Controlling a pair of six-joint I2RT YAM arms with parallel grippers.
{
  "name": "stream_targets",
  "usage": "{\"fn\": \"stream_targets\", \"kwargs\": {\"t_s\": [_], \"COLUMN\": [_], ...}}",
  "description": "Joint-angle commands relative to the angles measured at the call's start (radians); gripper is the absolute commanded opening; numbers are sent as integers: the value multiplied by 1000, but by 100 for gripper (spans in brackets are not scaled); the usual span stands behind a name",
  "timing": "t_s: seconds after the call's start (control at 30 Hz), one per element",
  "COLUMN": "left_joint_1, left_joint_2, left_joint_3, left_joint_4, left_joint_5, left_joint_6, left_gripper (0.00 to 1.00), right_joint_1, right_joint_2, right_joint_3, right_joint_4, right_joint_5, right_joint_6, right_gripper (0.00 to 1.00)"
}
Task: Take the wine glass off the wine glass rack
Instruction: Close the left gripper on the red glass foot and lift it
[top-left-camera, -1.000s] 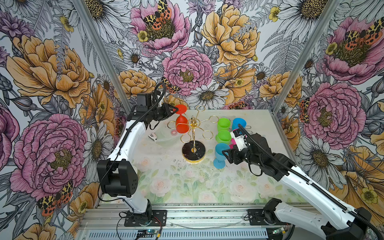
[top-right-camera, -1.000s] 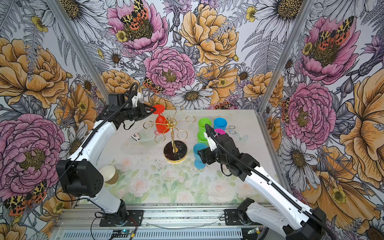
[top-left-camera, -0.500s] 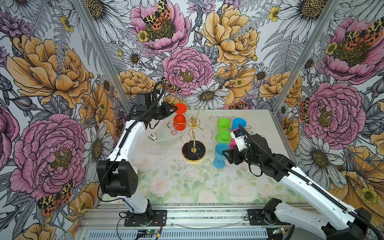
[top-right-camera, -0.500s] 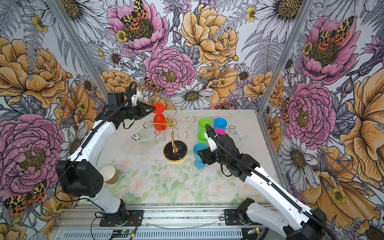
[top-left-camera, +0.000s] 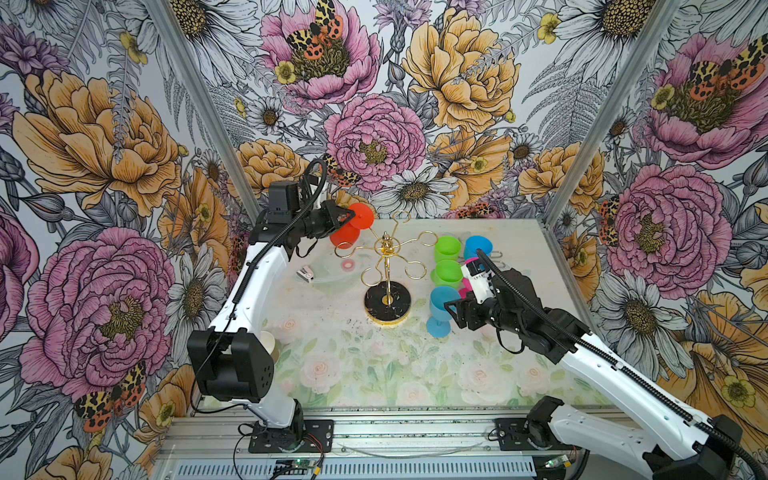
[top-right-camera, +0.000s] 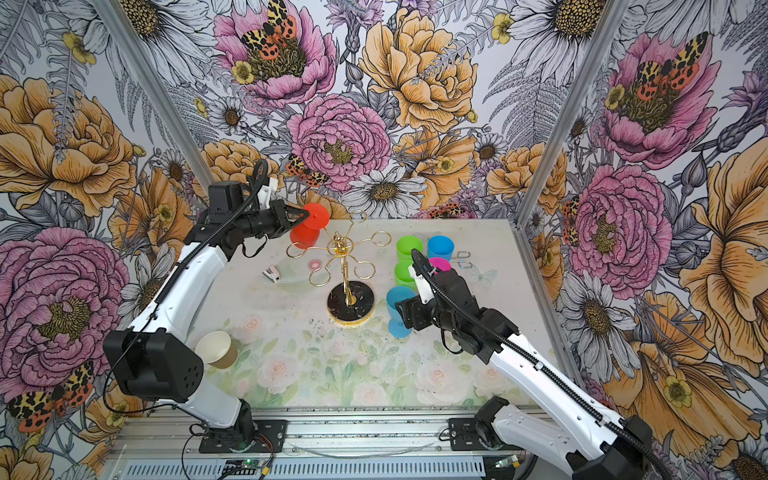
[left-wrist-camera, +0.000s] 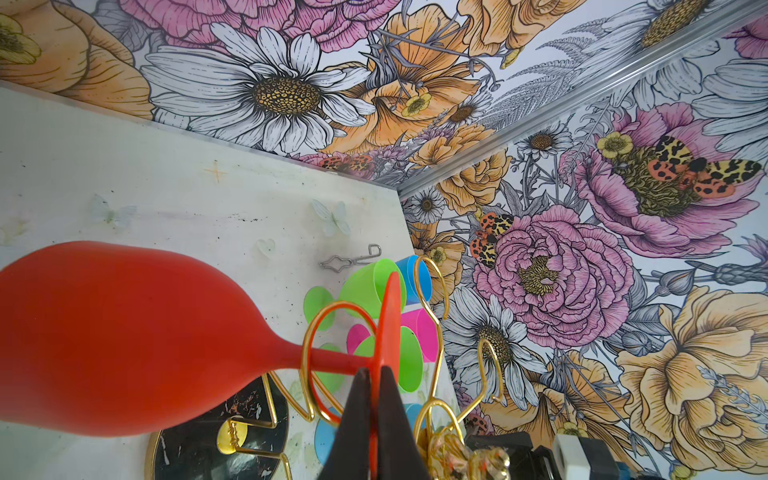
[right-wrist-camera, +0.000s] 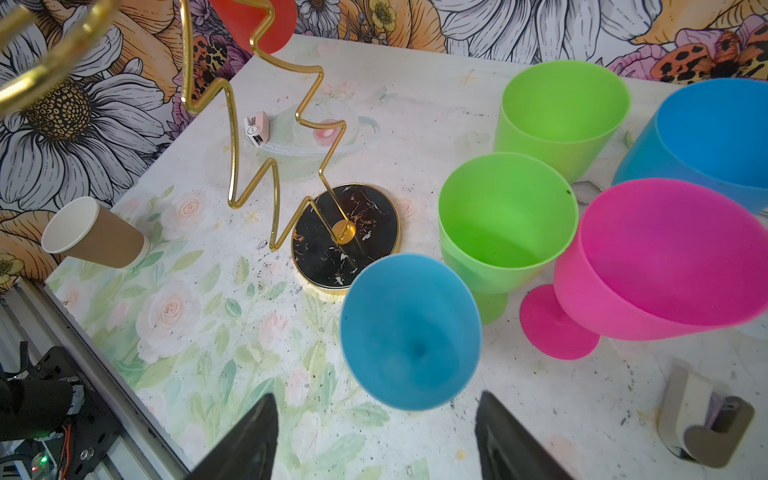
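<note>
— What has the left end effector (left-wrist-camera: 373, 372) got?

— Its two black fingers (left-wrist-camera: 357, 415) are pinched together on the rim of the red wine glass (top-left-camera: 345, 237)'s round foot, just above centre in both top views.

— Is the glass off the wine glass rack (top-left-camera: 387, 270)?

— No. In the left wrist view the stem runs through one gold loop, with the foot on the far side of it. That loop is the rack's upper-left arm in a top view.

— Any change from a second ago?

— The fingers have drawn in onto the foot. The bowl, which hung almost straight under the foot, now swings left toward the arm, so the glass is tilted.

— And the right end effector (right-wrist-camera: 376, 399)?

— Its fingers stand wide apart and hold nothing. It hangs well above the bench (top-left-camera: 332, 365), just beside the blue wine glass (top-left-camera: 439, 301) right of the rack, where it was before.

— Arm poses?

— The left arm rises from the lower left of the frame, its wrist level and pointing right at the rack. The right arm stretches from the lower right corner up and leftward.
</note>
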Motion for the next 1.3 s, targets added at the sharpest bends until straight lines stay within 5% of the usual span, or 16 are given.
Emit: {"fn": "stream_targets", "kwargs": {"t_s": [0.0, 1.27], "left_joint_1": [-4, -74], "left_joint_2": [-47, 1], "left_joint_3": [-21, 30], "left_joint_4": [-17, -15], "left_joint_5": [12, 88], "left_joint_6": [-5, -57], "left_gripper": [2, 0], "right_joint_1": [7, 7], "right_joint_2": [-17, -58], "right_joint_3": [-3, -30], "right_joint_4": [30, 35], "right_joint_5": [9, 23], "right_joint_6": [11, 33], "right_gripper": [76, 76]}}
